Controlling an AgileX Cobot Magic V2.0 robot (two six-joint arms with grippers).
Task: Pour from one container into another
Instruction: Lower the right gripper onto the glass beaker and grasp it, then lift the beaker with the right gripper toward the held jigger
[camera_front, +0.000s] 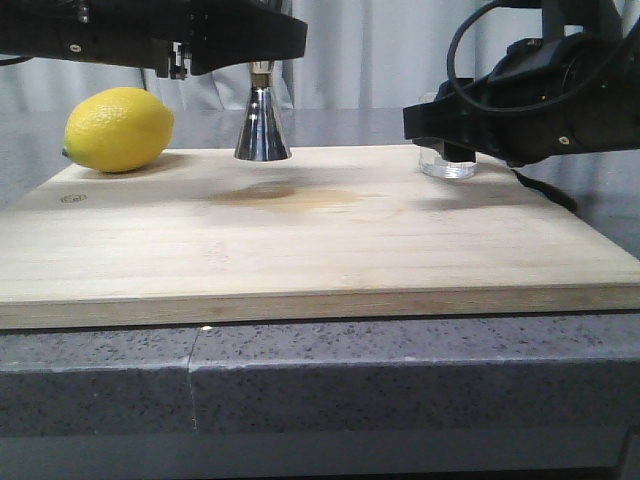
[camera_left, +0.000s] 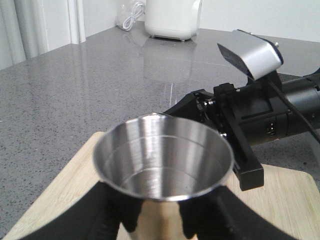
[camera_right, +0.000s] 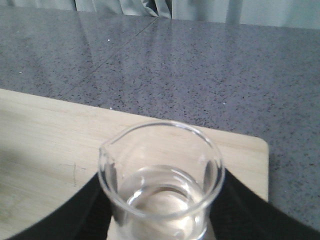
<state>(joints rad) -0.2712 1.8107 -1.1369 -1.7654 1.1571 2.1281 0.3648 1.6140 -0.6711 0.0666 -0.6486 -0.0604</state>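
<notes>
While my right gripper (camera_right: 160, 220) clasps the beaker (camera_front: 447, 162), right of the jigger (camera_front: 262, 125) my left gripper (camera_left: 155, 220) holds, I fear lifting fast could slosh liquid.

Speckled grey stone counter (camera_front: 400, 380), with a pale wooden board (camera_front: 330, 250) laid flat on top, front edge near the counter's own. On the board's far side, well apart: a yellow lemon (camera_front: 118, 128) at the left corner, a steel jigger (camera_front: 262, 125) held upright in the air near the middle, a clear glass beaker (camera_front: 447, 163) towards the right. Faint brownish stain (camera_front: 290, 197) on the wood just in front of the jigger.
</notes>
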